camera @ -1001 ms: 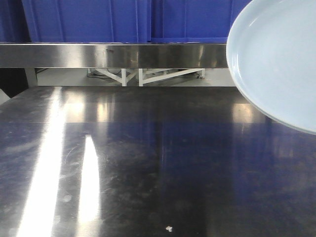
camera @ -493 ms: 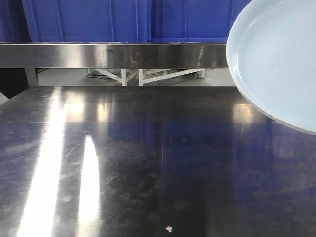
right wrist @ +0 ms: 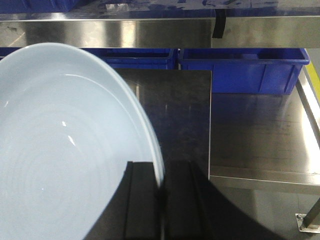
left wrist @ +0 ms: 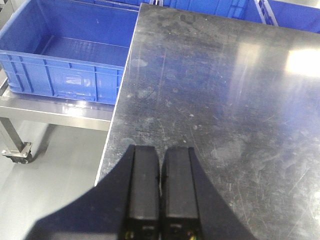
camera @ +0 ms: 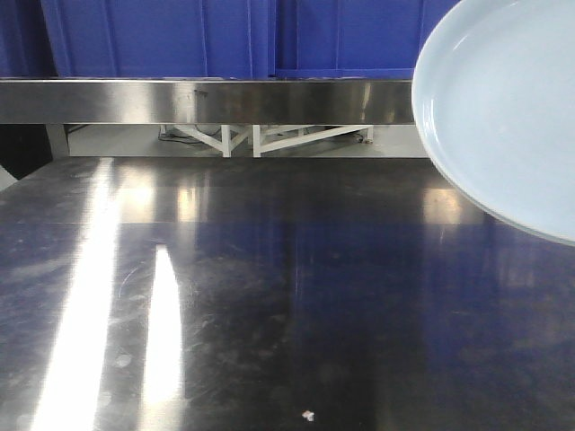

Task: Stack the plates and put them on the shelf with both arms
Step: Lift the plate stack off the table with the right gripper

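Observation:
A large pale blue-white plate (camera: 503, 108) hangs in the air at the upper right of the front view, tilted, above the steel table (camera: 269, 296). In the right wrist view my right gripper (right wrist: 162, 166) is shut on the rim of this plate (right wrist: 60, 150), which fills the left half of the frame. The steel shelf (camera: 180, 101) runs across behind the table, its front edge (right wrist: 125, 32) passing behind the plate's upper part. My left gripper (left wrist: 161, 150) is shut with nothing in it, low over the table (left wrist: 225, 100) near its left edge.
Blue crates (camera: 180, 36) stand on the shelf behind its front lip. Another blue crate (left wrist: 65, 65) sits on a wheeled steel cart left of the table. More blue crates (right wrist: 240, 70) lie beyond a lower steel surface to the right.

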Tool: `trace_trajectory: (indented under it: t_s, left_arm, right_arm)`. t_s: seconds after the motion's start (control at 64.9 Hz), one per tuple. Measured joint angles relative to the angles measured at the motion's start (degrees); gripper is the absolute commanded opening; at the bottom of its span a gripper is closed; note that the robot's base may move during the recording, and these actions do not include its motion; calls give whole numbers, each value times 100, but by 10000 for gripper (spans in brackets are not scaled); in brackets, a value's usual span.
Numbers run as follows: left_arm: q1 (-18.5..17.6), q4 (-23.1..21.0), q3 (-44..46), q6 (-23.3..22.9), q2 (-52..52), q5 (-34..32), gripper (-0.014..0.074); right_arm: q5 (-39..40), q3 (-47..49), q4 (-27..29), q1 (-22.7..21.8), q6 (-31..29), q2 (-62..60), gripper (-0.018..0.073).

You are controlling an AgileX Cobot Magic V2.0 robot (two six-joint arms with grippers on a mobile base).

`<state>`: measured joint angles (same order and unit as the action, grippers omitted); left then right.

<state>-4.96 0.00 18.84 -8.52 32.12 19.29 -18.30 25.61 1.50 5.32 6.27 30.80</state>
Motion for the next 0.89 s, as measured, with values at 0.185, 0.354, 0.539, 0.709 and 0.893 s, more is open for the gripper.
trace_trajectory:
  t_s: [0.185, 0.354, 0.539, 0.709, 0.893]
  left_arm:
    - [0, 0, 0, 0, 0, 0, 90]
    - [0, 0, 0, 0, 0, 0, 90]
    - [0, 0, 0, 0, 0, 0, 90]
    - [0, 0, 0, 0, 0, 0, 90]
    - [0, 0, 0, 0, 0, 0, 90]
  right_arm:
    - [0, 0, 0, 0, 0, 0, 22]
    - [0, 0, 0, 0, 0, 0, 22]
    - [0, 0, 0, 0, 0, 0, 22]
    - [0, 0, 0, 0, 0, 0, 22]
    - [0, 0, 0, 0, 0, 0, 22]
